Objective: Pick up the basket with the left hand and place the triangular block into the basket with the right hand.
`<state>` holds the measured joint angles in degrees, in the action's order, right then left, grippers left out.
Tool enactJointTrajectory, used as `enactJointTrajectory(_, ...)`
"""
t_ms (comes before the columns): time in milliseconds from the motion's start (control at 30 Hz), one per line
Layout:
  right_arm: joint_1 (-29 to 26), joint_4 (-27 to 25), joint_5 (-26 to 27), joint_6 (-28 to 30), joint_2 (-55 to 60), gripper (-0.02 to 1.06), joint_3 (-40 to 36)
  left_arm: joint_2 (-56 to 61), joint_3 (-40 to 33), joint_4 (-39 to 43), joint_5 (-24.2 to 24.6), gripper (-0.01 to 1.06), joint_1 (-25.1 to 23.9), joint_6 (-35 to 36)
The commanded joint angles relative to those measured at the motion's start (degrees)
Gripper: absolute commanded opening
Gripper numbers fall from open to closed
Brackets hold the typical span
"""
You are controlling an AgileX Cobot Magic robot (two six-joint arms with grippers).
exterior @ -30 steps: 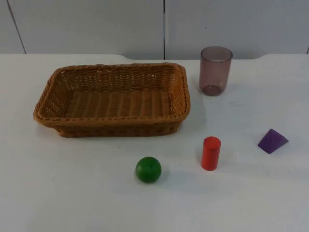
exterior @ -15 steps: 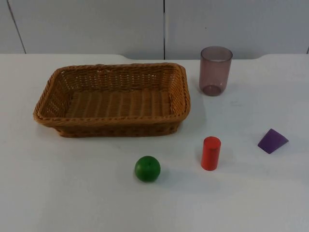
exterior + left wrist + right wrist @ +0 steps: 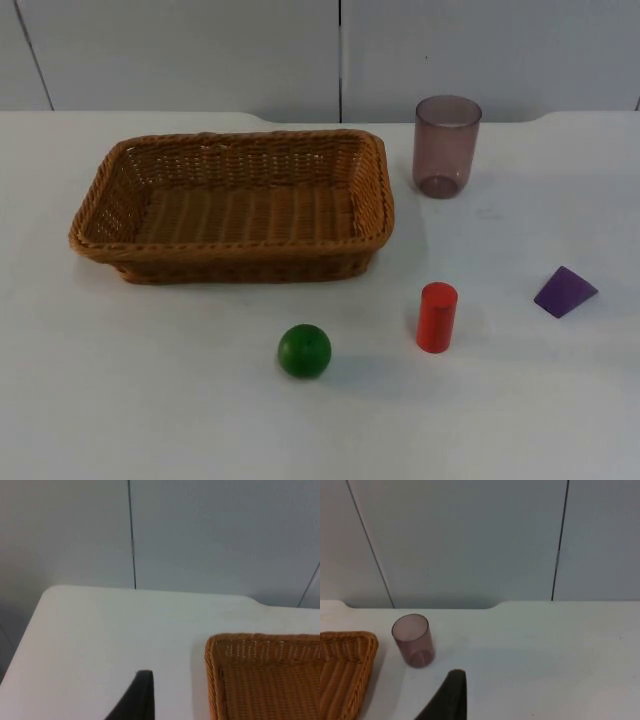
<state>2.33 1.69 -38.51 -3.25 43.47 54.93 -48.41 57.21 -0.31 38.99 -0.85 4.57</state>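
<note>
A brown wicker basket lies empty on the white table at the left-centre of the top view. The purple triangular block rests on the table far to its right, near the right edge. My left gripper hovers over the table's far left corner, with the basket's corner just to its side. My right gripper hangs above the far right part of the table, short of the cup and the basket's end. Both arms wait, holding nothing that I can see.
A translucent purple cup stands upright just beyond the basket's right end. A red cylinder stands upright in front of the basket, and a green ball lies to its left. The grey partition wall closes off the table's far side.
The green ball has crept slightly to the left. Nothing else has moved.
</note>
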Motion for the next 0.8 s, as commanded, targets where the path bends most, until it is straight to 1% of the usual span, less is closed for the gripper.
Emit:
enactJointTrajectory(0, 0.2, 0.7, 1.2, -0.1, 2.4, 1.05, 2.4, -2.5, 0.9, -1.1, -2.3, 1.05, 0.3, 0.4)
enactJointTrajectory(200, 0.2, 0.7, 1.9, -0.1, 6.3, 1.05, 4.0, -6.8, 0.9, -0.9, -5.7, 1.05, 0.3, 0.2)
enactJointTrajectory(300, 0.2, 0.7, 1.6, -0.1, 6.3, 1.05, 4.0, -8.7, 0.9, -0.9, -6.9, 1.05, 0.3, 0.2)
enactJointTrajectory(533, 0.2, 0.7, 0.6, -0.1, 6.3, 1.05, 4.0, -12.8, 0.9, -0.9, -8.0, 1.05, 0.3, 0.2)
enactJointTrajectory(700, 0.2, 0.7, 0.3, -0.1, 6.3, 1.05, 4.0, -18.6, 0.8, -1.0, -8.6, 1.05, 0.3, -0.5)
enactJointTrajectory(767, 0.2, 0.7, 0.3, -0.1, 6.3, 1.05, 4.0, -21.5, 0.8, -2.0, -9.8, 1.05, 0.3, -1.6)
